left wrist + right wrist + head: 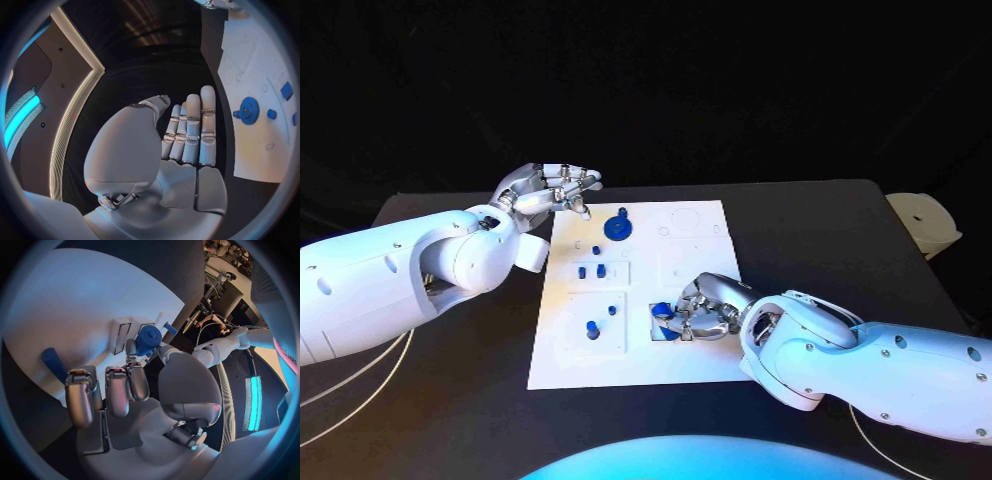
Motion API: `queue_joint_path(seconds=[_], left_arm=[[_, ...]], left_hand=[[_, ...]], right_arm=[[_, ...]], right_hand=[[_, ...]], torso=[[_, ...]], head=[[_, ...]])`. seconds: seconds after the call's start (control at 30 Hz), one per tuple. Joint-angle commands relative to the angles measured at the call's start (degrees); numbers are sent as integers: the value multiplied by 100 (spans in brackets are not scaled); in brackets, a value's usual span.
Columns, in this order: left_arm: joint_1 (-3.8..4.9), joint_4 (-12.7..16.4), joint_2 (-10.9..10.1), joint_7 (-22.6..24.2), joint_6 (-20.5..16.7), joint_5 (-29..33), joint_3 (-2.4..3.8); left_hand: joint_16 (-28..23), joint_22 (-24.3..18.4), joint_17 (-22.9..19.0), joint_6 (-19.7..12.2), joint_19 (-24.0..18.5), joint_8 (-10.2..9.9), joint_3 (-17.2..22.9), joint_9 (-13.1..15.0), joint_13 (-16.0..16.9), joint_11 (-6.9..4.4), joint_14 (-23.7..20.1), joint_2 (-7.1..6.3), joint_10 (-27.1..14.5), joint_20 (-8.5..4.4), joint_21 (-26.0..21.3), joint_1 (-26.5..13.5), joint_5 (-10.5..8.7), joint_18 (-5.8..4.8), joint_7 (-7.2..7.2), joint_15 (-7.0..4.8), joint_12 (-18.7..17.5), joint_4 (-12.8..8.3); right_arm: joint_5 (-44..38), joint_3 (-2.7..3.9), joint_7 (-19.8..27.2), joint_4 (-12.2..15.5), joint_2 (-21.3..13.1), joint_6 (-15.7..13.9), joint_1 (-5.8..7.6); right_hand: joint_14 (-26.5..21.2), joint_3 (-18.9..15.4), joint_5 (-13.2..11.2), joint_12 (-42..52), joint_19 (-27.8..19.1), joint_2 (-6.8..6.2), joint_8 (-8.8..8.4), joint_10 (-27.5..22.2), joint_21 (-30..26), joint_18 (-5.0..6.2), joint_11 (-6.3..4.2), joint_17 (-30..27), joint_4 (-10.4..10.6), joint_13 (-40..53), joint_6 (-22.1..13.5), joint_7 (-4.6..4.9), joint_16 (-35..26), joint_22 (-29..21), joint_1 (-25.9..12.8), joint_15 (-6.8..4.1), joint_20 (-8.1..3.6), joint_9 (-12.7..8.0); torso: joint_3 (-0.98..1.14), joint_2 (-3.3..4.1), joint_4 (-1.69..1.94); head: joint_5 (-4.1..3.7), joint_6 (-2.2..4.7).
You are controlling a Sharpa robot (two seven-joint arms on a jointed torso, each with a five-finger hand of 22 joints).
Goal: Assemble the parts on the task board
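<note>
The white task board (689,360) lies mid-table. A blue gear (619,228) stands near its far end, with small blue parts (590,270) in the slots below it. My right hand (705,306) rests low on the board's near right area; its thumb and a fingertip pinch a round blue part (148,339), and a blue peg (53,364) lies beside the hand. My left hand (550,189) hovers just off the board's far left corner, fingers extended and holding nothing. The gear (248,107) and the board (262,60) lie beside that hand.
A pale white object (923,222) sits at the table's right edge. Cables (351,385) trail beneath my left arm. Bare black table surrounds the board on the far side and to the right.
</note>
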Motion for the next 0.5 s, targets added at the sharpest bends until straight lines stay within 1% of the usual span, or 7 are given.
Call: queue_joint_path(seconds=[0.03,0.07,0.1,0.13,0.27,0.33,0.5], left_arm=[[3,17,7,27,98,25,4],[3,17,7,27,98,25,4],[3,17,7,27,98,25,4],[3,17,6,26,97,25,4],[3,16,5,24,94,25,4],[3,16,4,23,94,25,4],[3,17,2,23,93,25,4]], left_hand=[[-30,5,-6,-37,-41,15,10,9,-2,-4,-36,0,-48,-11,-9,-57,-15,36,13,14,31,9],[-30,5,-6,-37,-41,15,10,9,-2,-4,-36,0,-48,-11,-9,-57,-15,36,13,14,31,9],[-30,5,-6,-37,-41,15,10,9,-2,-4,-36,0,-48,-11,-9,-57,-15,36,13,14,31,9],[-30,5,-6,-37,-41,15,10,9,-2,-4,-36,0,-48,-11,-9,-57,-15,36,13,14,31,9],[-30,5,-6,-37,-41,15,10,9,-2,-4,-36,0,-48,-11,-9,-57,-15,36,13,14,31,9],[-30,5,-6,-37,-41,15,10,9,-2,-4,-36,0,-48,-11,-9,-57,-15,36,13,14,31,9],[-30,5,-6,-37,-41,15,10,9,-2,-4,-36,0,-48,-11,-10,-57,-15,36,13,14,31,9]], right_arm=[[-183,-4,-60,-29,32,14,-9],[-201,-4,-61,-36,38,-1,-9],[-212,-4,-61,-39,41,-9,-10],[-236,-4,-63,-45,47,-31,-10],[-304,-4,-58,-53,56,-99,-12],[-328,-4,-51,-49,56,-113,-13],[-371,-4,-27,-12,34,-153,-20]], right_hand=[[441,-179,-199,-28,593,-19,34,7,1,-76,-36,644,3,541,-41,13,14,1501,-195,-34,-41,-2],[439,-266,-365,-44,589,-17,35,1,-9,-73,-35,637,4,535,-52,14,11,1498,-289,-33,-42,3],[439,-310,-433,-51,587,-14,34,-2,-15,-72,-34,637,4,533,-59,17,11,1497,-321,-33,-42,5],[437,-422,-611,-63,584,-6,35,-6,-24,-70,-29,631,10,530,-72,19,8,1494,-431,-30,-40,11],[437,-794,-922,-182,560,39,27,-65,-90,-56,-10,638,10,460,-130,42,7,1475,-657,-13,-26,24],[439,-957,-983,-237,561,63,26,-92,-89,-56,-3,652,13,426,-149,50,11,1476,-678,-6,-19,29],[439,-1277,-999,-293,554,135,24,-113,-107,-52,6,657,14,398,-175,60,11,1471,-676,4,-8,35]], torso=[[0,0,3],[1,1,2],[1,2,2],[1,3,1],[-1,-3,0],[-1,-3,-2],[1,-3,-4]], head=[[7,-3],[8,-2],[9,-1],[10,0],[15,-11],[16,-12],[19,-15]])
